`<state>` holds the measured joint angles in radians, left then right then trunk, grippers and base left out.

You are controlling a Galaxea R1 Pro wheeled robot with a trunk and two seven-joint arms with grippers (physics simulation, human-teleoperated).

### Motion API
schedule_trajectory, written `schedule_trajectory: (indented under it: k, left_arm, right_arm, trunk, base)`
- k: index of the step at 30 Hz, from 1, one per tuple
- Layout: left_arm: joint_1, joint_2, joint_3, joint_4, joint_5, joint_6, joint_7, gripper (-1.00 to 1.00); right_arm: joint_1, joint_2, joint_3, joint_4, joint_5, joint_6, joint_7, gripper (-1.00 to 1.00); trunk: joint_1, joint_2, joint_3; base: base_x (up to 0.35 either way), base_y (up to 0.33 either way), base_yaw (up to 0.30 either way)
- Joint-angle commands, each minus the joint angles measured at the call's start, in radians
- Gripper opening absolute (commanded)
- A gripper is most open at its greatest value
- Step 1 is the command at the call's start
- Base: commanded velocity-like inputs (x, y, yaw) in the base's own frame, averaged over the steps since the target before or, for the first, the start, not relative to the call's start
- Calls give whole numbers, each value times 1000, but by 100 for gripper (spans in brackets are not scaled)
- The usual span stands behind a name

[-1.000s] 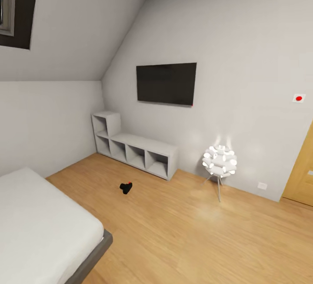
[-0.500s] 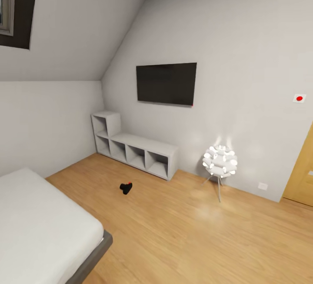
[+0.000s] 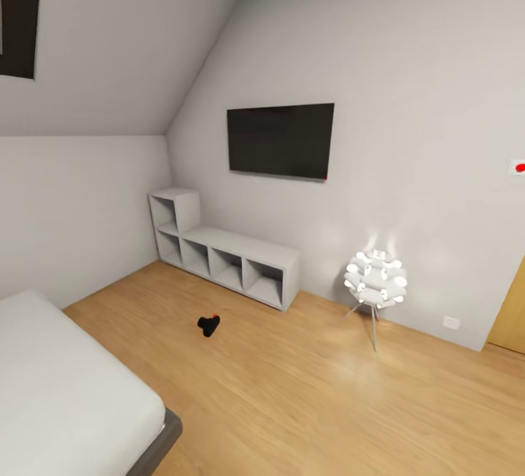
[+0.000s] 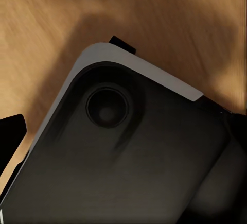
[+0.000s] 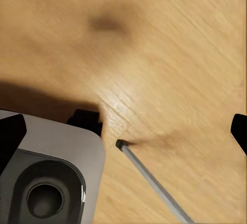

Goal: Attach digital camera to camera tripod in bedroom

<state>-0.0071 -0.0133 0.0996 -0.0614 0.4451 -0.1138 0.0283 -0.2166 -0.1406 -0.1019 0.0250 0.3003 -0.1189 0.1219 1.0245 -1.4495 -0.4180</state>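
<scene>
Digital camera [image 3: 208, 325] on wood floor [image 3: 313, 388], near cube shelving [image 3: 226, 257]

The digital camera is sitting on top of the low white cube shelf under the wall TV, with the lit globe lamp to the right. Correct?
Not quite. In the head view the digital camera lies on the wood floor in front of the cube shelf, not on it. The TV and lamp are as stated.

A light wood plank floor [image 5: 170, 54] is lying beneath a grey-edged black robot base [image 5: 46, 177] (rounded corner, circular recess). A thin grey metal rod [image 5: 152, 185] is slanting across the planks beside it.
</scene>
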Motion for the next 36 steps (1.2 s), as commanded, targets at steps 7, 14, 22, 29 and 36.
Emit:
schedule_trajectory:
  k: [7,14,22,29,36]
  left_arm:
    - [-1,-1,8,0,-6,-3,2,100]
    - [-1,-1,8,0,-6,-3,2,100]
    - [0,-1,8,0,-6,-3,2,100]
    - [0,-1,8,1,-6,-2,2,100]
    - [0,-1,8,1,-6,-1,3,100]
  right_arm:
    - [-1,-1,-9,3,8,-5,2,100]
    - [-1,0,-9,4,8,-5,2,100]
    - [-1,0,-9,4,8,-5,2,100]
    - [-1,0,-9,4,8,-5,2,100]
    - [-1,0,-9,4,8,-5,2,100]
  trunk:
    - [1,-1,-1]
    - [1,-1,-1]
    - [1,-1,-1]
    - [1,-1,-1]
    - [1,-1,-1]
  base:
    - [321,0,0]
    - [322,0,0]
    - [322,0,0]
    - [322,0,0]
    - [322,0,0]
